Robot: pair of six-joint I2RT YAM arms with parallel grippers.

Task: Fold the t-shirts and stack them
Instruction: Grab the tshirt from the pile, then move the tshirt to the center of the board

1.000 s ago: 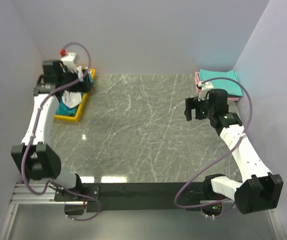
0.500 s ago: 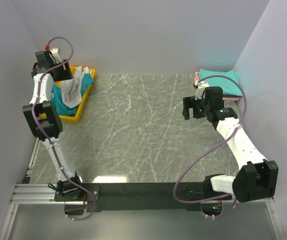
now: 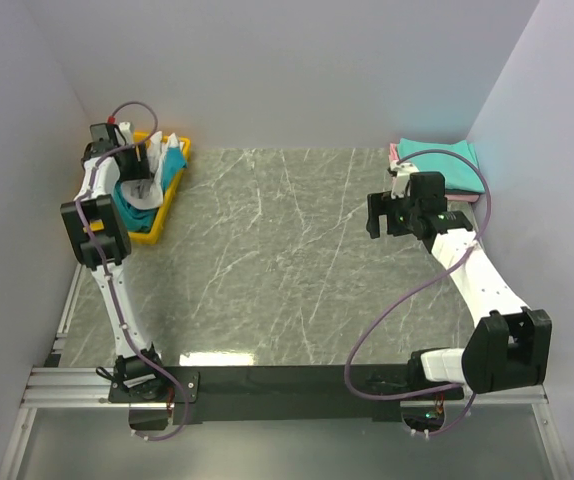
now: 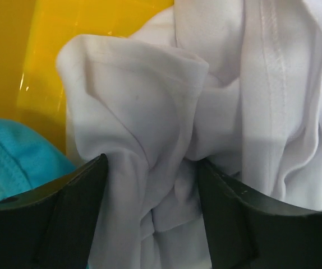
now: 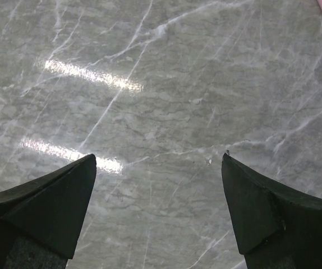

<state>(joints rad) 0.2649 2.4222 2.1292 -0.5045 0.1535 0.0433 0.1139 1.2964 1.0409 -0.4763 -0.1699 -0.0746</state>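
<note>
My left gripper reaches into the yellow tray at the far left. In the left wrist view its jaws are closing on a bunched fold of the white t-shirt, which fills the gap between them. The white t-shirt drapes over the tray's rim. A teal t-shirt lies under it in the tray and shows in the left wrist view. My right gripper is open and empty above the bare table.
A folded teal shirt lies on a folded pink one at the far right corner, behind my right gripper. Walls close in the table at the back and both sides. The yellow tray wall stands right behind the white fabric.
My left arm has swung and dropped its gripper down into the tray onto the white t-shirt. My right arm has barely moved.
</note>
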